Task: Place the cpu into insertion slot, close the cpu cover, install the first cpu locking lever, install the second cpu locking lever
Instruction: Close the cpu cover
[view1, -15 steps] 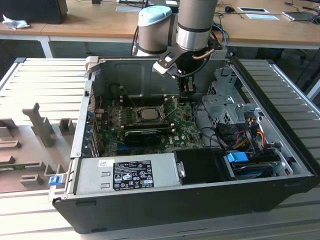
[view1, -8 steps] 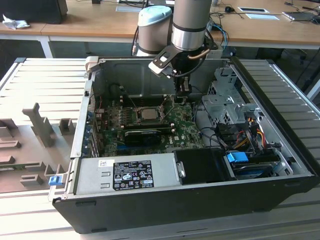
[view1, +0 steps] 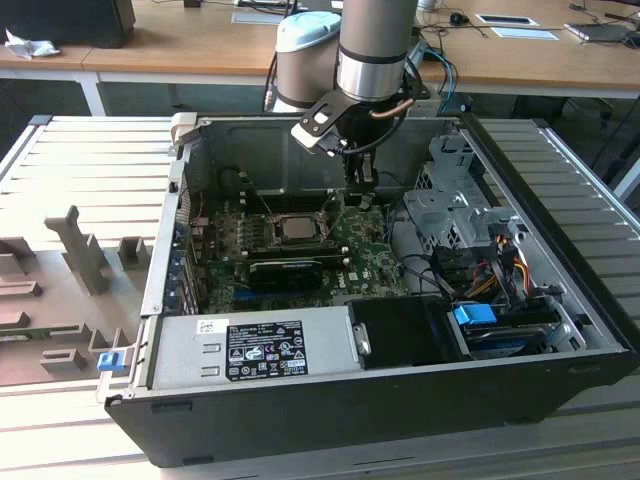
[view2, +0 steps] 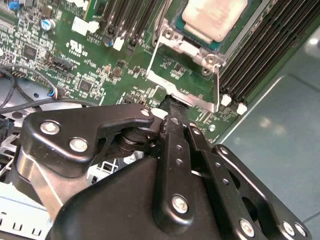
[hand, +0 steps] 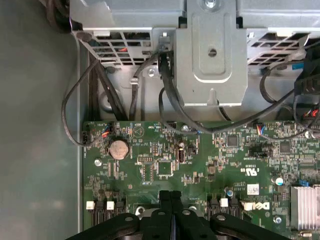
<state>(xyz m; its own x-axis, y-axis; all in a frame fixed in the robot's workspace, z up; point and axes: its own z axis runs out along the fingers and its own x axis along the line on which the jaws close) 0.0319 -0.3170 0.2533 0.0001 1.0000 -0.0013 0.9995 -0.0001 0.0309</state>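
As the fingers meet, the cpu lies just beyond.

Pale wooden desks stand behind the grey slatted worktable.

The arm hangs vertical; its gripper, fingers pressed together, points down just beside the cpu, on the exterior view's right.

The case is open on top, leaving a straight way down. Around my gripper room is tight. Memory slots stand on both sides. The drive cage and cables crowd the exterior view's right edge, and the black card crowds the near side.
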